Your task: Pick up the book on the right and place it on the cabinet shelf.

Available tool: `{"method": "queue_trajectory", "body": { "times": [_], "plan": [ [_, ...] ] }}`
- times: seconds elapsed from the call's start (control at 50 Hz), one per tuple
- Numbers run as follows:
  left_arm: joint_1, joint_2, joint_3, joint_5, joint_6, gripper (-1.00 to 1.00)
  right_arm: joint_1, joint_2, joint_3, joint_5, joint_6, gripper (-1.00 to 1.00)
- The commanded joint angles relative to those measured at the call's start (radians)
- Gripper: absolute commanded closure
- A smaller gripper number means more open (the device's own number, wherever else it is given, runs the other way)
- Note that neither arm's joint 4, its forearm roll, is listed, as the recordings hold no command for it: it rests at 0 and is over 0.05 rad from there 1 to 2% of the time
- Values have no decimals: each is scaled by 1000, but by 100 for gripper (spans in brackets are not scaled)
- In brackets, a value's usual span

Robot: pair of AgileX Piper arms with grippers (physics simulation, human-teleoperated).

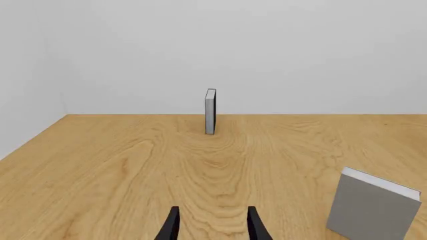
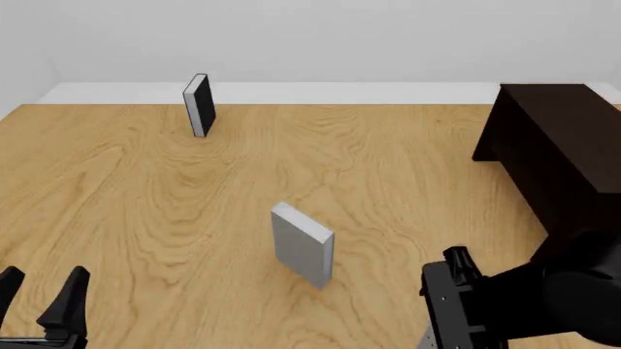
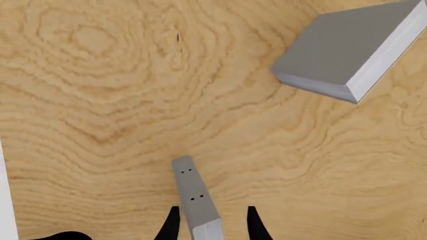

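Right gripper (image 3: 210,222) jaws parted, empty, book (image 2: 302,246) upright

Everything is bright and evenly lit, with soft, diffuse light and no single source to pick out. The bench (image 2: 145,218) shows its wood grain crisply from edge to edge in all three views, with no blur, glare or bending at the borders. Shadows are almost nil: the book (image 2: 302,245) throws hardly any on the wood. The cabinet (image 2: 558,153) reads dark, nearly black, its faces barely shaded apart.
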Motion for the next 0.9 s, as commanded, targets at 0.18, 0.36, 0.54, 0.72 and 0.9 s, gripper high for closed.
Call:
{"method": "queue_trajectory", "body": {
  "times": [0.18, 0.36, 0.54, 0.72, 0.9],
  "plan": [
    [0, 0, 0, 0, 0, -100, 26, 29, 12, 14, 62, -100],
    [0, 0, 0, 0, 0, -100, 49, 35, 3, 46, 106, 100],
    [0, 0, 0, 0, 0, -100, 50, 30, 0, 75, 120, 100],
    [0, 0, 0, 0, 0, -100, 38, 6, -13, 121, 110, 100],
    [0, 0, 0, 0, 0, -100, -42, -73, -50, 232, 55, 100]
  ]
}}
